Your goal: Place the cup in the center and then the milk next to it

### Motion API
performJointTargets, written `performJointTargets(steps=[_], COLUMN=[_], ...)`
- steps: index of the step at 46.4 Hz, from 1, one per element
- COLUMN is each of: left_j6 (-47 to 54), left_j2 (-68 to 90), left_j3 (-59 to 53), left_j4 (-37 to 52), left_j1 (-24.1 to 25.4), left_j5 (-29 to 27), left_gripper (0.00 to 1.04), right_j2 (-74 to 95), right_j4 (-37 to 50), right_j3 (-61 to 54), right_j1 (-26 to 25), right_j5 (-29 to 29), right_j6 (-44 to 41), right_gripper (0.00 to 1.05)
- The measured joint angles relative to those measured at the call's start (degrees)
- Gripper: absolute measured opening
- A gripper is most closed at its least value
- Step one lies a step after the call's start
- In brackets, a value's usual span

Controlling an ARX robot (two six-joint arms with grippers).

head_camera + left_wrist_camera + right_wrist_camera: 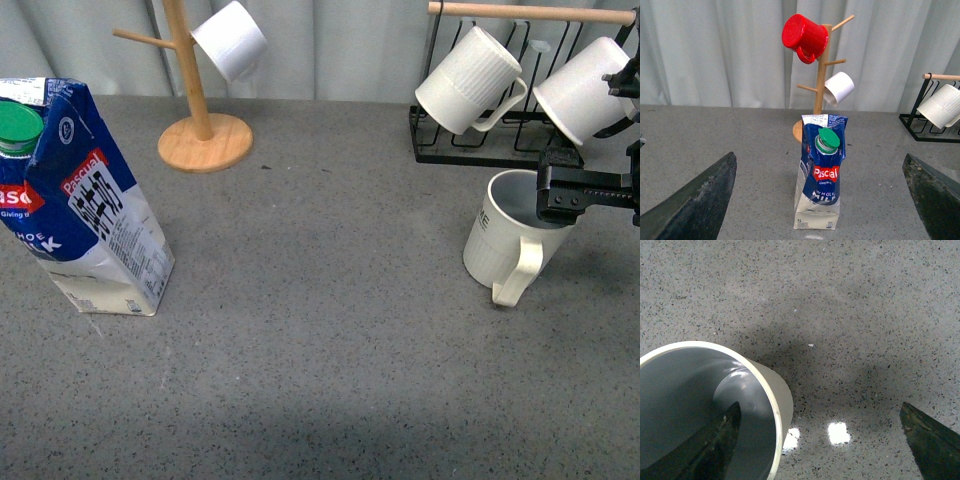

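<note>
Milk (85, 200) upright at left edge of tabletop (320, 350); my left pincer (819, 155) gapes before it, empty. Cup (505, 245) near right edge, just before rack (440, 150). Right pincer (556, 195) spread wide, straddling rim wall, not clamped. Risk: one-wall grip lets cup swing and clip hanging mugs (470, 80) on lift.

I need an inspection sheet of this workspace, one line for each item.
Surface: grey speckled table, no spills seen.
Job's things: cup at the right, opening up; milk upright at the left, cap on.
Clutter: wooden mug tree with white cup and red mug; black rack holding two white mugs.
Hands: left hand open, milk ahead unheld; right hand open, one finger inside cup.
Cables: nothing seen.
Surroundings: pale curtain behind.
</note>
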Motion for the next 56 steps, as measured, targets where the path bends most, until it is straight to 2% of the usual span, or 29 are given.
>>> performJointTargets(steps=[8, 19, 27, 29, 40, 56], left_j6=[0.0, 0.0, 0.0, 0.0, 0.0, 0.0], left_j2=[0.0, 0.0, 0.0, 0.0, 0.0, 0.0], left_j3=[0.0, 0.0, 0.0, 0.0, 0.0, 0.0], left_j4=[0.0, 0.0, 0.0, 0.0, 0.0, 0.0], left_j1=[0.0, 0.0, 0.0, 0.0, 0.0, 0.0], left_j5=[0.02, 0.02, 0.02, 0.02, 0.02, 0.0], left_gripper=[0.98, 0.98, 0.98, 0.98, 0.98, 0.98], right_j2=[0.02, 0.02, 0.02, -0.02, -1.14, -3.34], right_j4=[-0.46, -2.21, -2.51, -2.67, -4.94, -6.34], right_j3=[0.17, 1.62, 1.9, 2.05, 2.71, 4.46], right_j1=[0.04, 0.04, 0.11, 0.15, 1.03, 7.74], right_j5=[-0.42, -1.84, -2.4, -3.04, -4.76, -8.35], right_j6=[-0.11, 0.2, 1.33, 1.53, 2.86, 5.44], right_gripper=[0.69, 0.25, 0.04, 0.01, 0.01, 0.01])
